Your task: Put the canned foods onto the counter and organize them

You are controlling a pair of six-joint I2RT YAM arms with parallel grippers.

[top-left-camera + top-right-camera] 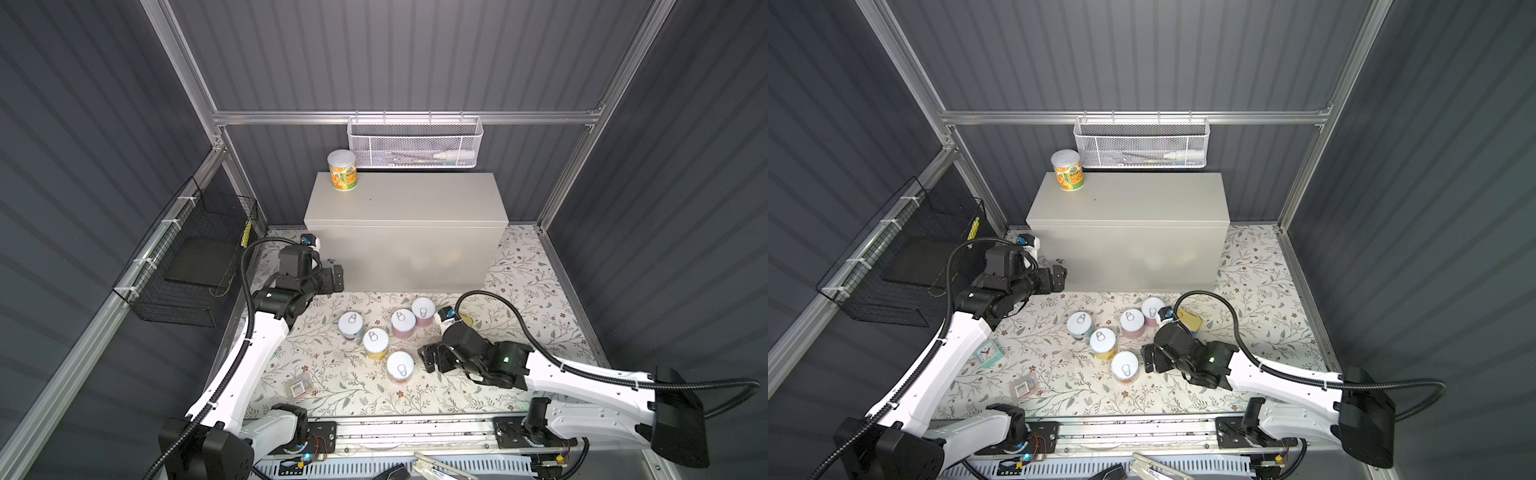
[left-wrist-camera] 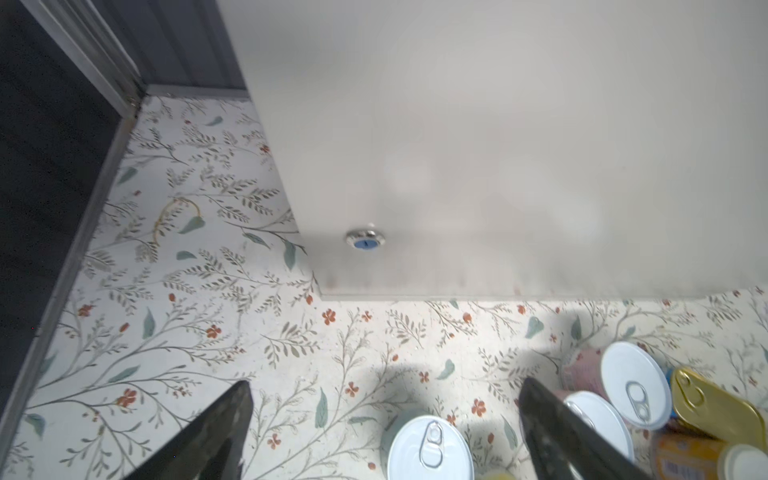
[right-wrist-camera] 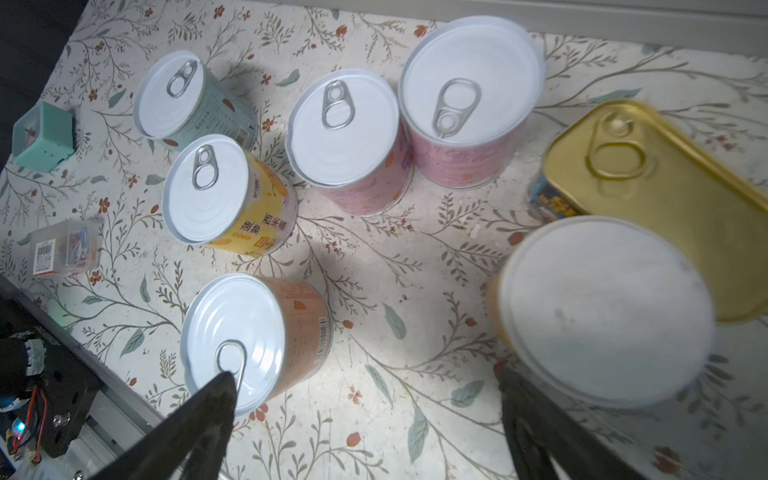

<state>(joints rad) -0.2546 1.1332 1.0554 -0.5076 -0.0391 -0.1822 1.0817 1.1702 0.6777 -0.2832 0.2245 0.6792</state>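
The counter (image 1: 405, 208) is a beige-grey box at the back, and one orange-labelled can (image 1: 343, 170) stands on its back left corner. Several cans stand on the floral mat in front: a teal one (image 1: 351, 325), a yellow one (image 1: 376, 343), an orange one (image 1: 400, 368) and two pink ones (image 1: 403, 322). A gold tin (image 3: 665, 199) and a plain-lidded can (image 3: 602, 307) lie beside my right gripper (image 3: 368, 376), which hangs open and empty just right of the orange can. My left gripper (image 2: 386, 384) is open and empty near the counter's front left corner.
A white mesh basket (image 1: 413, 143) hangs on the back rail and a black wire basket (image 1: 195, 257) on the left wall. A clear barcode packet (image 1: 299, 387) and a small teal clock (image 1: 987, 352) lie on the mat's left side. A round lock (image 2: 365, 240) sits on the counter's front.
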